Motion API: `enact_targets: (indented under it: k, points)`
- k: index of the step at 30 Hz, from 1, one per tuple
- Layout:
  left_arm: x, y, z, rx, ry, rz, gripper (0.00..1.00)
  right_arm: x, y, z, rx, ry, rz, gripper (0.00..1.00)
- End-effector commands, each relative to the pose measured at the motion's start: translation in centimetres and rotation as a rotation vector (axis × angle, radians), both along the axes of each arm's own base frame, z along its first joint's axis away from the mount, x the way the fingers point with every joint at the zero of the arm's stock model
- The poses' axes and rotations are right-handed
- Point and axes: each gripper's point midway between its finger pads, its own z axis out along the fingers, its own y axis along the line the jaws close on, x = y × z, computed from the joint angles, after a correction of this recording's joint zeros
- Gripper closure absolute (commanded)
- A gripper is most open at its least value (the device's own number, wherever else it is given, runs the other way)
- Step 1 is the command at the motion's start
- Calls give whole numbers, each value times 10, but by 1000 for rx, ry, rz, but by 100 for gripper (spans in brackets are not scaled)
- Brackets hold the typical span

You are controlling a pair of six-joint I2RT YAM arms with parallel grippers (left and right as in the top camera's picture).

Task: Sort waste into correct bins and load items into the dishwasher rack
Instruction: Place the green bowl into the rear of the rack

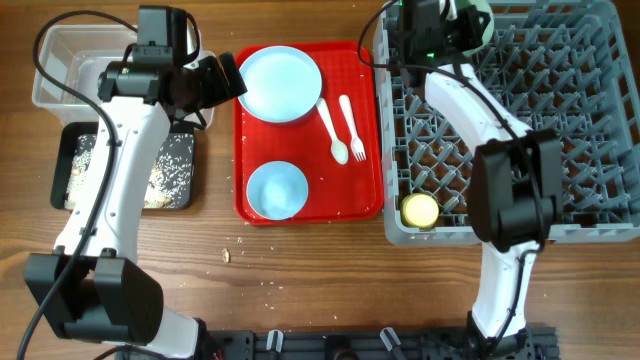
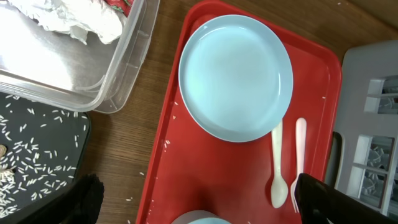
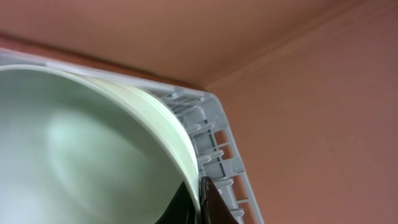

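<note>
Qty: plate (image 1: 280, 83) x1, bowls (image 1: 276, 189) (image 3: 74, 149) x2, yel. cup (image 1: 420, 210) x1, spoon (image 1: 331, 127) x1, fork (image 1: 352, 128) x1, red tray (image 1: 355, 195) x1, bins (image 1: 60, 50) (image 1: 70, 140) x2, rack (image 1: 590, 120) x1.

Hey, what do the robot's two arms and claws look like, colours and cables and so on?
Both arms match: the left arm and right arm have white tubular links joined by boxy black joint housings. A thin black cable loops along the left one. The left claw and right claw are black. No markings are readable.
</note>
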Motion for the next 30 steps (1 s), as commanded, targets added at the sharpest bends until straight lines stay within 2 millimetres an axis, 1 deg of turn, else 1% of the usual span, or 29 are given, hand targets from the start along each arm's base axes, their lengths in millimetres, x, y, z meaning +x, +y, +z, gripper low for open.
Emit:
enact_targets:
  k: [1,5,7,9,10,11,12,13,15,16,19,21,24,25,26,27,28,29,30]
  points:
    - [2,2,4,11,-14,-1,0,-3,-1,-27,-47,69,-28,96]
    - [2,2,4,11,-14,-1,0,-4,15,-26,-57,72,-5,96]
    - [2,2,4,11,-14,-1,0,-8,29,-29,-72,101,17,94]
    - [2,2,4,11,-14,-1,0,-12,42,-28,-92,113,27,81]
    - [2,2,4,11,-14,-1,0,-13,48,-27,-101,112,33,73]
    - [2,2,4,11,-14,-1,0,-14,56,-26,-115,130,51,68]
    - [2,2,4,11,-14,-1,0,-14,63,-26,-130,150,71,56]
    - [2,2,4,11,-14,-1,0,-15,69,-26,-136,157,83,47]
    - [2,2,4,11,-14,-1,0,-15,81,-27,-133,157,112,23]
    - [2,2,4,11,-14,-1,0,-14,89,-29,-125,159,136,13]
    - [2,2,4,11,-14,-1,0,-11,115,-33,-69,153,231,5]
    - [2,2,4,11,-14,-1,0,-9,126,-24,-12,112,272,4]
    - [2,2,4,11,-14,-1,0,-7,135,6,108,13,328,2]
    - [2,2,4,11,-14,-1,0,-8,144,19,185,-15,380,2]
    - [2,2,4,11,-14,-1,0,-15,165,29,362,-15,489,2]
    - [2,2,4,11,-14,-1,0,-20,177,28,454,3,542,1]
    - [2,2,4,11,-14,-1,0,-35,206,25,654,64,651,0]
    - [2,2,4,11,-14,-1,0,-48,224,23,785,116,714,0]
    - [2,2,4,11,-14,-1,0,-77,258,21,1043,230,810,0]
